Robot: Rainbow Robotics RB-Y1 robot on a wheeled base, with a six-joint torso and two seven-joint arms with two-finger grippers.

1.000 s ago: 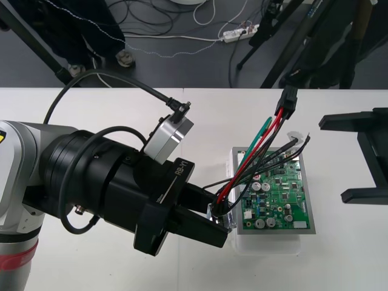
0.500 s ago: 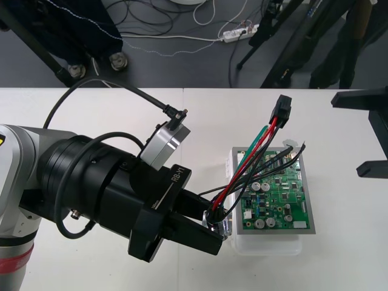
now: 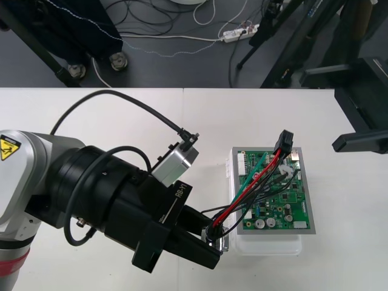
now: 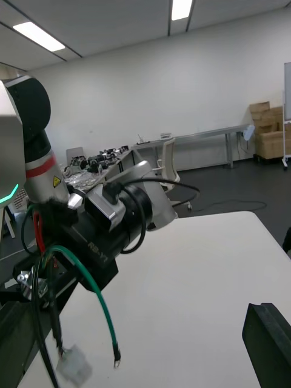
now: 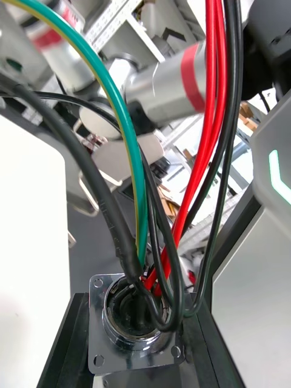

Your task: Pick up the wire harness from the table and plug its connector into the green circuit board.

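Note:
My left gripper (image 3: 213,241) is shut on the harness's round metal socket (image 3: 216,233) at the near left corner of the green circuit board (image 3: 285,197). In the left wrist view the flanged socket (image 5: 134,327) sits between my black fingers (image 5: 68,348). Red, green and black wires (image 3: 251,182) arc over the board to the black plug (image 3: 284,143), which hangs at the board's far edge; I cannot tell whether it touches. My right gripper (image 3: 330,112) stands open off the board's far right, both fingers (image 4: 267,345) showing in its wrist view.
The board rests on a white base (image 3: 267,244) right of the table's middle. A loose green wire end (image 4: 115,362) and a pale connector (image 4: 74,367) dangle from the harness. Cables and a power strip (image 3: 239,33) lie on the dark floor beyond.
The left gripper has shifted nearer and tilted, bringing the plug down from beyond the board to its far edge. The right gripper has moved toward the far side and slightly left.

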